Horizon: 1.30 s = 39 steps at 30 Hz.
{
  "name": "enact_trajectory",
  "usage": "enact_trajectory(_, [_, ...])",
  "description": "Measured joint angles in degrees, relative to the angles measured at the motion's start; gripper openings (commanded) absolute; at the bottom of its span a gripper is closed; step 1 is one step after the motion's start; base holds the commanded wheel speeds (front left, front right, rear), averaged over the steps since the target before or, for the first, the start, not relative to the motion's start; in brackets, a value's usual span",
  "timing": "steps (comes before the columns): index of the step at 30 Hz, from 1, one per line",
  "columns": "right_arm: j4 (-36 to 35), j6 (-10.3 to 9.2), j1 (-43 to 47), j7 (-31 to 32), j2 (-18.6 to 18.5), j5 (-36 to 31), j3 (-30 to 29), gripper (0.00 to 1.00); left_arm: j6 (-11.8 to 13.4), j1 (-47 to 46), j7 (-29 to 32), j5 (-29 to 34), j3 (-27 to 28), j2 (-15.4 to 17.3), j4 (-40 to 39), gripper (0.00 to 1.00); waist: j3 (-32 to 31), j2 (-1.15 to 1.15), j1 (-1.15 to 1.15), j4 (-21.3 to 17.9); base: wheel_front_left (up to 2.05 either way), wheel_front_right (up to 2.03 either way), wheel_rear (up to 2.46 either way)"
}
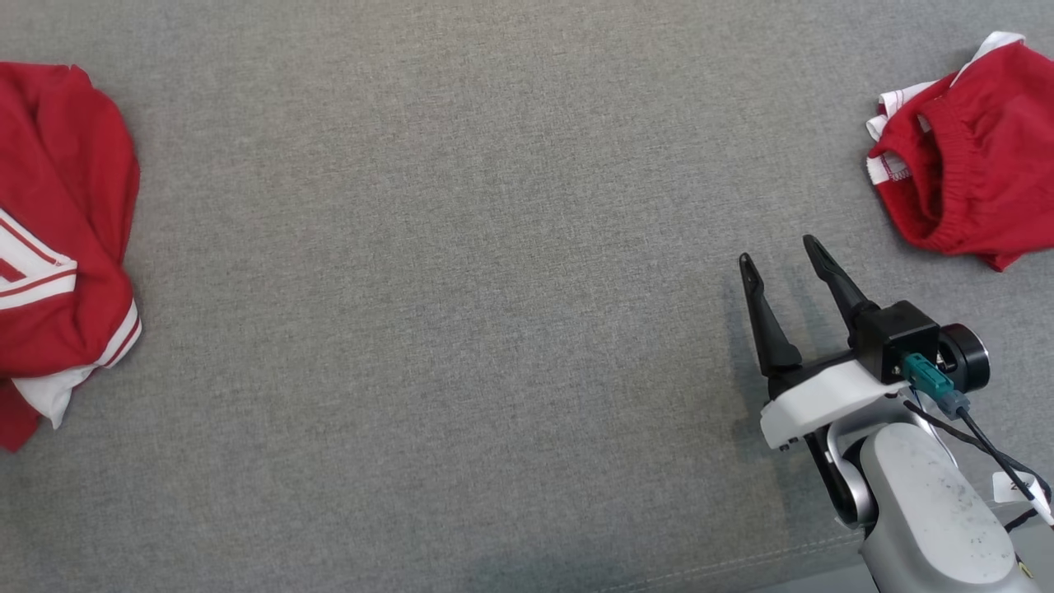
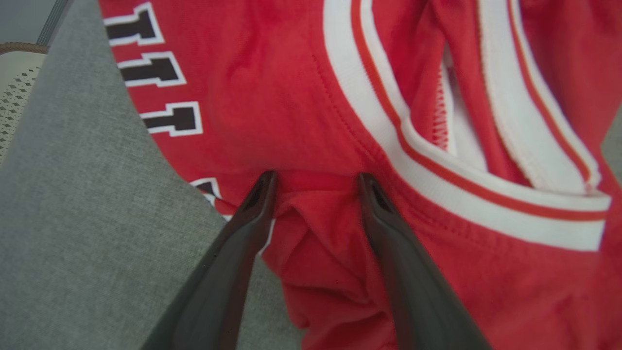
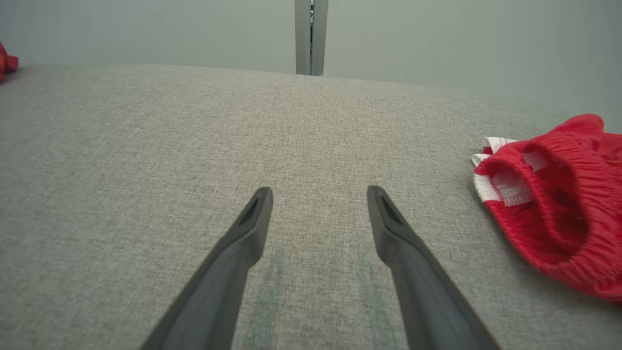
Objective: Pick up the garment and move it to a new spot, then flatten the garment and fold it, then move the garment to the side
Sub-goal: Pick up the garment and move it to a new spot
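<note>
The garment (image 1: 66, 247) is a red jersey with white stripes, crumpled at the far left of the grey cloth surface (image 1: 461, 288). Up close, the garment (image 2: 272, 107) shows black letters edged in white and a striped white hem. My left gripper (image 2: 317, 181) stands open on it, both fingertips pressed into the red cloth with a raised fold between them. My right gripper (image 1: 778, 253) hovers open over bare grey cloth at the lower right, nothing between its fingers (image 3: 243, 253). A corner of the garment (image 3: 5, 63) peeks in at the far left of the right wrist view.
A second red piece, shorts with an elastic waistband and white trim (image 1: 980, 156), lies at the right edge, just right of my right gripper (image 3: 318, 193). The surface's front seam (image 1: 782, 560) runs near my right arm. A pale perforated object (image 2: 14, 82) sits beyond the surface's edge.
</note>
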Motion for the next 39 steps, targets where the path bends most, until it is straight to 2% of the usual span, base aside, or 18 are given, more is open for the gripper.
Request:
enact_trajectory(1, [0.1,0.0,0.0,0.0,0.0,0.0,-0.1,1.0,-0.4,0.0,0.0,0.3,-0.4,-0.1,0.2,0.0,-0.2,0.0,0.0,0.0,0.0,0.0,0.0])
enact_trajectory(8, [1.0,-0.01,0.0,0.0,-0.1,0.0,-0.6,1.0,-4.4,-0.8,-1.8,-0.2,-2.0,-1.0,-1.4,0.0,-1.8,0.0,0.0,0.4,0.0,0.0,0.0])
enact_trajectory(12, [1.5,0.05,0.1,0.0,0.0,0.0,-0.6,1.0,-8.6,-4.8,-3.0,-2.4,-3.7,-2.7,-5.8,0.0,-3.2,0.0,0.0,0.9,0.0,0.0,0.0])
enact_trajectory(15, [2.2,0.23,0.6,0.0,0.2,0.0,-0.5,1.0,-9.8,-7.5,-4.5,-2.4,-6.0,-3.6,-9.9,0.0,-4.5,0.0,0.0,1.4,0.0,0.0,0.0])
enact_trajectory(21, [3.4,0.55,3.3,0.0,0.8,0.0,0.1,1.0,-10.5,-8.5,-5.0,-6.1,-13.0,-10.9,-17.4,0.0,-7.6,0.0,0.0,2.6,0.0,0.0,0.0])
enact_trajectory(26, [3.9,1.09,4.0,0.0,2.4,0.1,1.5,1.0,-10.5,-8.5,-4.4,-11.2,-18.9,-15.6,-24.6,0.0,-10.8,0.0,0.0,3.4,0.0,0.0,0.0])
enact_trajectory(30, [4.1,1.14,5.2,0.0,2.5,0.2,1.8,1.0,-10.5,-8.3,-3.4,-14.3,-25.4,-17.8,-31.8,0.0,-13.5,0.0,0.0,3.5,0.0,0.0,0.0])
enact_trajectory(35, [4.1,1.12,6.4,0.0,3.1,0.6,1.9,1.0,-10.5,-4.1,-1.4,-16.9,-32.2,-20.7,-36.3,0.0,-16.0,0.0,0.0,2.5,0.0,0.0,0.0])
enact_trajectory(38, [4.2,1.07,7.3,0.0,3.5,0.8,2.0,1.0,-10.5,-1.4,-0.9,-15.5,-37.8,-22.0,-36.3,0.0,-16.8,0.0,0.0,1.2,0.0,0.0,0.0])
enact_trajectory(39, [4.3,1.07,8.3,0.0,3.7,0.9,2.3,1.0,-10.5,0.1,-0.9,-12.3,-39.8,-21.9,-35.2,0.0,-17.2,0.0,0.0,0.2,0.0,0.0,0.0])
